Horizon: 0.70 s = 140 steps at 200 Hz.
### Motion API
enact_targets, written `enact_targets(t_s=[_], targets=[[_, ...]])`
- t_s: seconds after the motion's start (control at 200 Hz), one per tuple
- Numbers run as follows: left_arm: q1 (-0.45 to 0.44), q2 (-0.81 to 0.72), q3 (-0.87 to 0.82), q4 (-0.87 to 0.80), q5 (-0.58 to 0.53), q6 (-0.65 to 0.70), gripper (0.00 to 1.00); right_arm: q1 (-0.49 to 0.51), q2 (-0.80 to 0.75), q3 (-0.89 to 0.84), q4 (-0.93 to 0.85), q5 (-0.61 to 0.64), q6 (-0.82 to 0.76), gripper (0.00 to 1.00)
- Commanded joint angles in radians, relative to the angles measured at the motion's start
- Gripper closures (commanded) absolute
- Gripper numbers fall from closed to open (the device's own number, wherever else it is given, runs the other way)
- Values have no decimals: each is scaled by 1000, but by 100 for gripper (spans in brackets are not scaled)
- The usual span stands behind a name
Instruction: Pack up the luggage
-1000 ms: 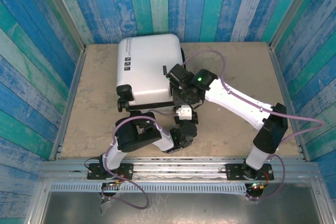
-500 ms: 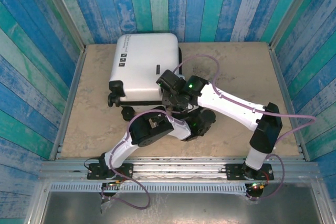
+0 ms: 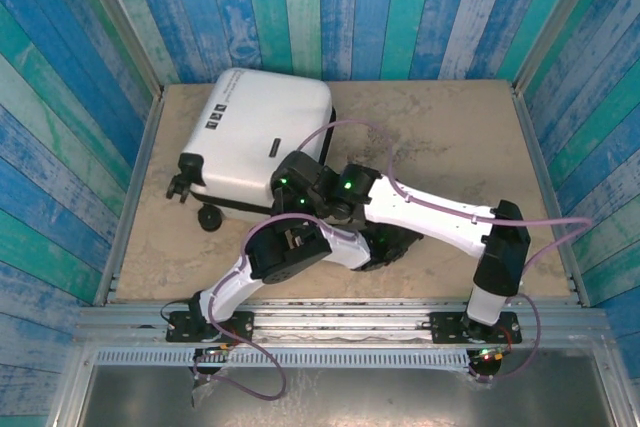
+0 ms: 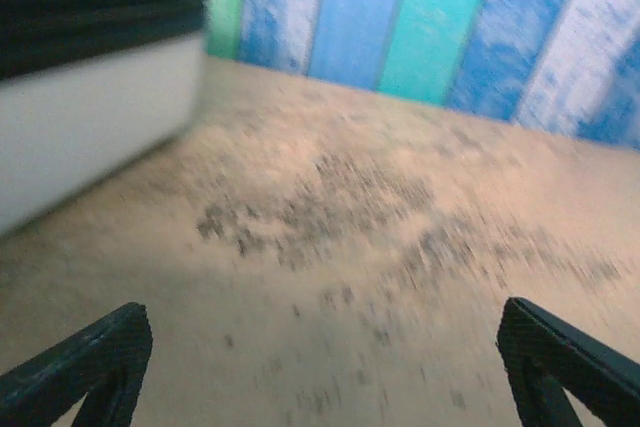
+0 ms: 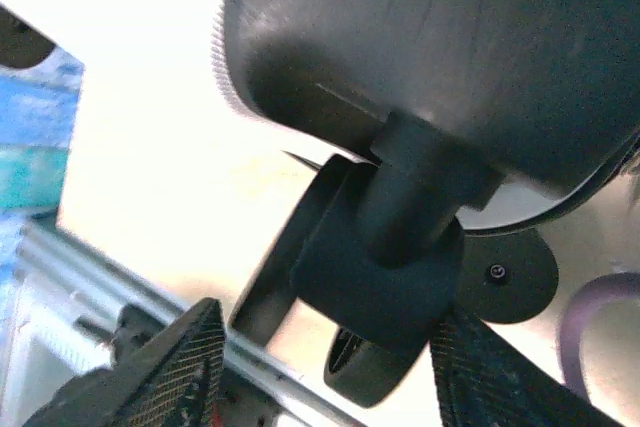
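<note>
The luggage (image 3: 258, 132), a closed white hard-shell suitcase, lies flat and askew at the back left of the table, its black wheels (image 3: 207, 217) toward the near side. My right gripper (image 3: 290, 182) is at its near right corner. In the right wrist view a black caster wheel (image 5: 385, 277) sits between the spread fingers of the right gripper (image 5: 340, 377), with a gap on the left side. My left gripper (image 4: 330, 367) stands wide open over bare table, the luggage edge (image 4: 90, 127) at upper left. From above, the left gripper (image 3: 390, 245) lies under the right arm.
The tan table (image 3: 450, 137) is walled by blue and green striped panels (image 3: 330, 7). A metal rail (image 3: 340, 322) runs along the near edge. The two arms cross in the middle front of the table.
The luggage has slid left and its wheeled end has swung further left. The right gripper followed it and its jaws widened. The left gripper went from shut to wide open.
</note>
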<state>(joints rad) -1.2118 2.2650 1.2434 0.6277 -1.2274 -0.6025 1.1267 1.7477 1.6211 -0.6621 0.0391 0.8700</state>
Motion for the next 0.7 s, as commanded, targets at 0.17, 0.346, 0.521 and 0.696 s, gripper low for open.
enact_targets(t_s=[0.17, 0.346, 0.521, 0.696], targets=[[-28, -303, -157, -132, 380, 93, 7, -86, -295, -89, 22, 41, -270, 25], [-80, -459, -182, -185, 611, 269, 7, -242, -483, -176, -37, 24, -363, 23], [-171, -620, 22, -632, 601, 449, 7, -513, -717, -314, -44, -24, -516, 22], [-185, -835, 148, -1111, 477, 336, 7, -765, -852, -389, -16, -58, -742, 17]])
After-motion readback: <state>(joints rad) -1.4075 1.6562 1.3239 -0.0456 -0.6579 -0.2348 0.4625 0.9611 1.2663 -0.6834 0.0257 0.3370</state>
